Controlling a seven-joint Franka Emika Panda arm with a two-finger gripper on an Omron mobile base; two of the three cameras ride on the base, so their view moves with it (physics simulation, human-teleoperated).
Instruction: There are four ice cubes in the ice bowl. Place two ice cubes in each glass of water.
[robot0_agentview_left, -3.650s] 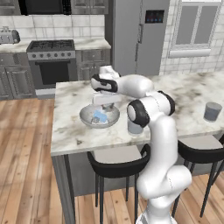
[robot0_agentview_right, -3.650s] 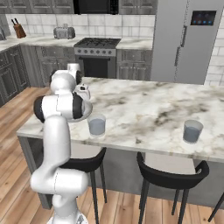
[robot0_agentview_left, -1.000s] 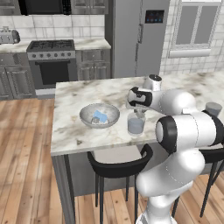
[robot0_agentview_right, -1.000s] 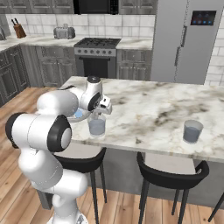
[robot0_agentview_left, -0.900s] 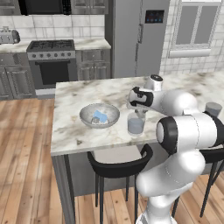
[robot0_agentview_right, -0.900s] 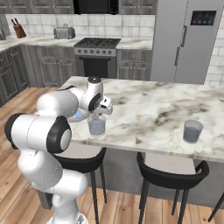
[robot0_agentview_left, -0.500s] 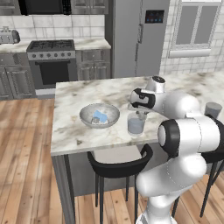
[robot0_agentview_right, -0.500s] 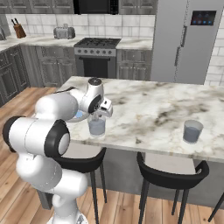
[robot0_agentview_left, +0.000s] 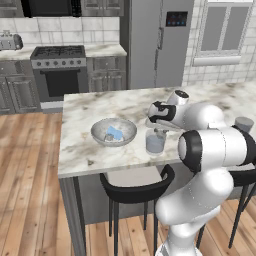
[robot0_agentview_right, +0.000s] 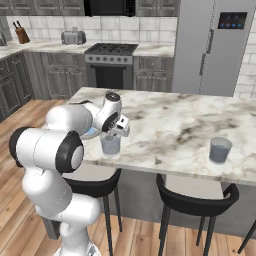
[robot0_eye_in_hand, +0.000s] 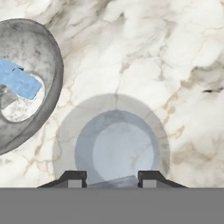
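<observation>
Finds the end effector (robot0_eye_in_hand: 112, 178) directly above the near glass (robot0_eye_in_hand: 116, 148), pointing down into its mouth. Shows it clenched on a pale cube (robot0_eye_in_hand: 114, 182), pinched between the two fingertips (robot0_eye_in_hand: 74, 177) over the glass's rim (edge nearest the camera in the hand view). Reads the water in that glass as a flat bluish-grey disc.

Places the bowl (robot0_agentview_left: 114, 132) just beside the near glass (robot0_agentview_left: 155, 141) on the worktop (robot0_agentview_left: 100, 107), apart from it, on the side toward the stove. Holds blue cubes (robot0_eye_in_hand: 19, 81) inside the bowl (robot0_eye_in_hand: 43, 65), lying close together near its centre; cannot settle their exact number, though at least two overlap in the hand view. From the left base view, sees the same cubes (robot0_agentview_left: 116, 133) as one blue patch around the middle of the bowl.

Sets the far glass (robot0_agentview_right: 220, 150) well apart from the near glass (robot0_agentview_right: 110, 144), along the same front edge of the worktop, upright, water inside. From the right base view, catches the end effector (robot0_agentview_right: 120, 131) just above the near glass, with the bowl (robot0_agentview_right: 90, 132) partly hidden behind the arm.
</observation>
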